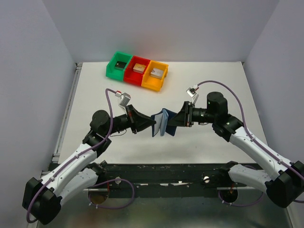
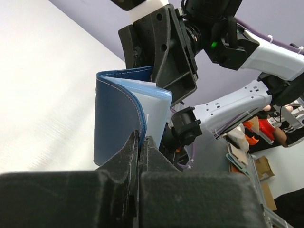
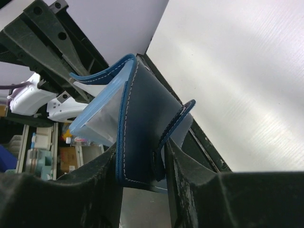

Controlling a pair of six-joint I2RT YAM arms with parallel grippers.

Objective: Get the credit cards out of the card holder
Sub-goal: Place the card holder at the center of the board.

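Clamped shut at the left end effector [image 1: 152,125] on the lower edge of one navy cover of the card holder [image 1: 162,122]. Partly open at the right end effector [image 1: 172,124] around the opposite cover. Held up between the two, apparently clear of the table [image 1: 213,90], mid-scene, and spread open like a booklet, with pale blue sleeve pages fanned inside.

No credit cards to be seen outside the holder. Impossible to tell whether any sit in the sleeves.

Probably at the opening step, with nothing drawn out yet. Next, most likely: freeing one end effector while keeping the other clamped, then a fine pinch on a thin card edge in a sleeve.

At the far side, well apart, left of centre: green bin [image 1: 114,73], red bin [image 1: 133,80] and orange bin [image 1: 151,85], touching in a row, with one small block [image 1: 138,68] in each.
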